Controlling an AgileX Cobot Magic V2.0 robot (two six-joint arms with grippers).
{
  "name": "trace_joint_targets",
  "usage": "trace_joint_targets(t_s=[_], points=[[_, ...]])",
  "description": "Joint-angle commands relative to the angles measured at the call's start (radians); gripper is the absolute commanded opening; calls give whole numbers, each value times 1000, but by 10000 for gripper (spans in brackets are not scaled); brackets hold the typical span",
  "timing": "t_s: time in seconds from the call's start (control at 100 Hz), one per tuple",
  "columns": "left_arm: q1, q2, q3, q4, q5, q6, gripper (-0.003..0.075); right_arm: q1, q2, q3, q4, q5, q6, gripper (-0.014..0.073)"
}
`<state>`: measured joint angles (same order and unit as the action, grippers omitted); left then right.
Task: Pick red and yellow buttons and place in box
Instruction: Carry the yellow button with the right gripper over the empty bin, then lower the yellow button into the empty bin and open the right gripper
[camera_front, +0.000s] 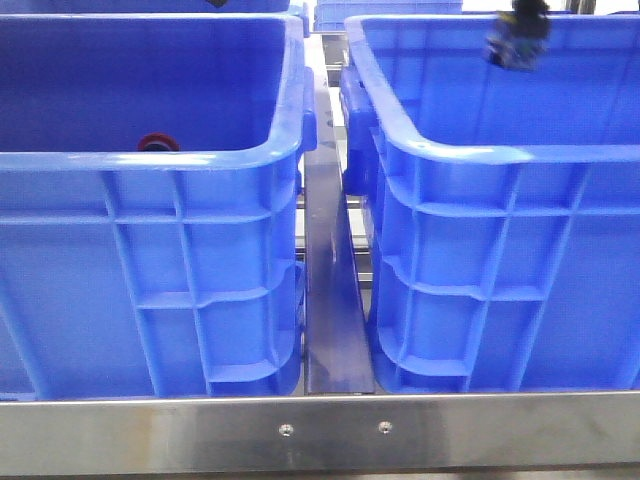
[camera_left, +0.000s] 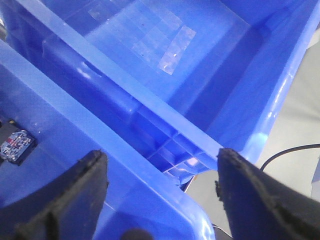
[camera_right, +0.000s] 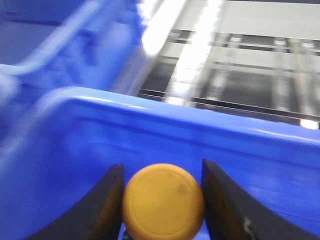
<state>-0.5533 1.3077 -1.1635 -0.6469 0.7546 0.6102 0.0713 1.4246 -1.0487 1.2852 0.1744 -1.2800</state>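
Two alike blue boxes stand side by side, the left box (camera_front: 200, 160) and the right box (camera_front: 470, 155); I cannot tell which is the task's box. The red button (camera_front: 158, 143) lies inside the left one, just behind its front rim. My right gripper (camera_right: 162, 172) is shut on the yellow button (camera_right: 163, 200), whose round cap sits between the fingers above a blue box wall (camera_right: 150, 135). In the front view that gripper (camera_front: 518, 40) hangs over the far part of the right box. My left gripper (camera_left: 161, 160) is open and empty over a box rim (camera_left: 150, 190).
A metal rail (camera_front: 330, 290) runs through the gap between the boxes, and a steel bar (camera_front: 320, 430) crosses the front. A small black part with a label (camera_left: 17, 145) lies in the box under my left gripper. The box beyond (camera_left: 165, 55) has clear tape on its floor.
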Motion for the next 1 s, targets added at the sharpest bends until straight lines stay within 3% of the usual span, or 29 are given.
trace_joint_targets(t_s=[0.0, 0.42, 0.76, 0.88, 0.99], points=[[-8, -29, -28, -48, -37, -6, 439, -3, 9, -27, 28, -90, -33, 193], [-8, -29, -28, -48, -35, -6, 439, -2, 262, -131, 28, -138, -34, 193], [-8, -29, -28, -48, -34, -6, 439, -2, 298, -135, 28, -143, -34, 202], [-8, -29, -28, -48, -34, -6, 439, -2, 298, -135, 29, -138, -34, 274], [-8, -29, -28, -48, -34, -6, 438, -2, 298, -135, 29, -136, -34, 406]])
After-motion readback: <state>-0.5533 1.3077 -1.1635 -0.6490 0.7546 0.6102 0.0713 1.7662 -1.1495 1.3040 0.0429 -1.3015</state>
